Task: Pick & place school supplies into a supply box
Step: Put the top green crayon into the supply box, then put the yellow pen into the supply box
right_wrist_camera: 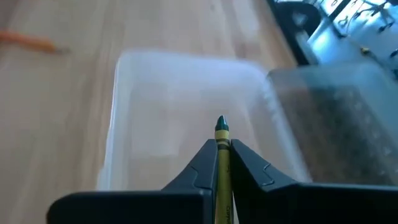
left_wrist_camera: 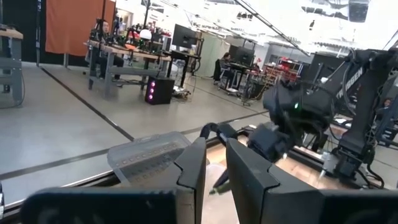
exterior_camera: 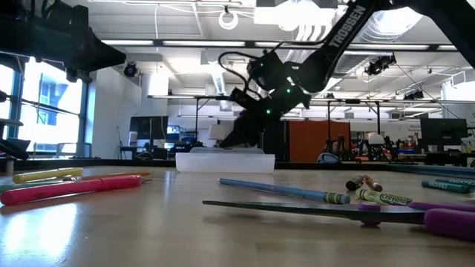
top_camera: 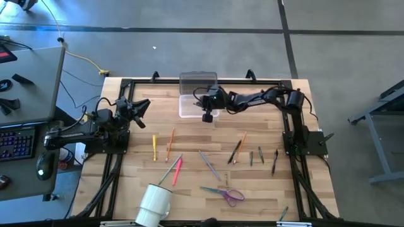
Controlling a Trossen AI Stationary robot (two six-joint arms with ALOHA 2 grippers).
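Note:
My right gripper [right_wrist_camera: 222, 148] is shut on a green crayon [right_wrist_camera: 221, 134] and hovers over the supply box [top_camera: 191, 107], a clear case at the table's far middle. The box's ribbed grey lid [top_camera: 198, 82] lies open behind it. In the low view this gripper [exterior_camera: 245, 137] hangs just above the box [exterior_camera: 223, 160]. Loose supplies lie flat on the table: a yellow pencil [top_camera: 154, 147], an orange pencil [top_camera: 170, 144], a pink pen [top_camera: 177, 170] and purple-handled scissors [top_camera: 225, 193]. My left gripper [left_wrist_camera: 216, 168] waits at the table's left [top_camera: 137, 107], slightly open and empty. My right gripper pinches the green crayon between its two fingers. The crayon lies along the fingers, and its pointed tip [right_wrist_camera: 221, 121] sticks out past the fingertips toward the box's inside. The fingers slant down from above. The crayon is lifted clear of table and box.
A white cylindrical cup [top_camera: 154, 203] lies on its side near the table's near edge. More pencils and crayons [top_camera: 238, 149] [top_camera: 275, 161] lie right of centre, below the right arm. A black frame rail [top_camera: 189, 81] runs along the far edge. A desk with a keyboard [top_camera: 16, 142] stands left of the table.

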